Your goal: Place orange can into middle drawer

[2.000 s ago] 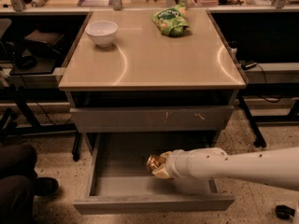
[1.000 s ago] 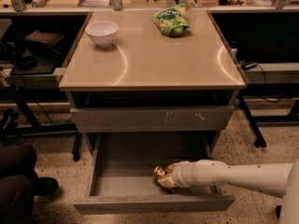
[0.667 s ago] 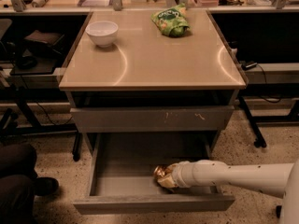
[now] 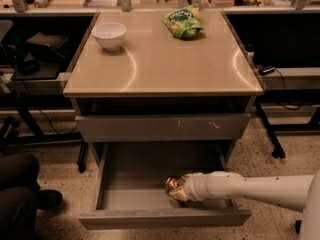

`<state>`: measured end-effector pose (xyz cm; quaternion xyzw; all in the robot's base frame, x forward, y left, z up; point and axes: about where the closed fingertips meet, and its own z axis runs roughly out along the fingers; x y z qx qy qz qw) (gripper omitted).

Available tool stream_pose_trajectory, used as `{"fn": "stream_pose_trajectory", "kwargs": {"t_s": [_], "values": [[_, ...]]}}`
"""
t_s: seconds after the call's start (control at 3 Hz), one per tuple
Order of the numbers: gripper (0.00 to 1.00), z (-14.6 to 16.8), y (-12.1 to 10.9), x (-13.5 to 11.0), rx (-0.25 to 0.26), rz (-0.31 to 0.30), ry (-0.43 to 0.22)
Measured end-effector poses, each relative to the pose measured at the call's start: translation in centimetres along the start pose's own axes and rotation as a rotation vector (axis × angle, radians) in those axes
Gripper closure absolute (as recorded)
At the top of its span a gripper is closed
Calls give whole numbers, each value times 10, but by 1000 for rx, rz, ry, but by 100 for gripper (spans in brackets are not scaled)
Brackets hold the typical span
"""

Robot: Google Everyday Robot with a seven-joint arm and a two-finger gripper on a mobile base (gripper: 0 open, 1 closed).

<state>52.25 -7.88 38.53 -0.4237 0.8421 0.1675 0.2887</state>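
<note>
The orange can (image 4: 174, 186), shiny and wrinkly gold-orange, sits at the tip of my gripper (image 4: 180, 190) inside the open middle drawer (image 4: 165, 218), at its front right, low over the drawer floor. My gripper is opening around the can. My white arm reaches in from the right, over the drawer's right side. The drawer is pulled fully out and has a plain grey front panel. Whether the can touches the floor is hidden.
Above the open drawer is a closed grey drawer front with pale scratches (image 4: 162, 128). On the tan cabinet top (image 4: 165, 69) stand a white bowl (image 4: 109, 35) and a green snack bag (image 4: 183, 22). A person's dark leg and shoe (image 4: 20, 199) are at the lower left.
My gripper has lowered the can and moved it slightly right into the drawer's front right. It is now opening.
</note>
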Motion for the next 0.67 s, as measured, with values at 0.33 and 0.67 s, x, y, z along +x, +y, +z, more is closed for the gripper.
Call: {"fn": "stream_pose_trajectory", "kwargs": {"t_s": [0.33,0.67], "values": [[0,0,0,0,0,0,0],[0,0,0,0,0,0,0]]}}
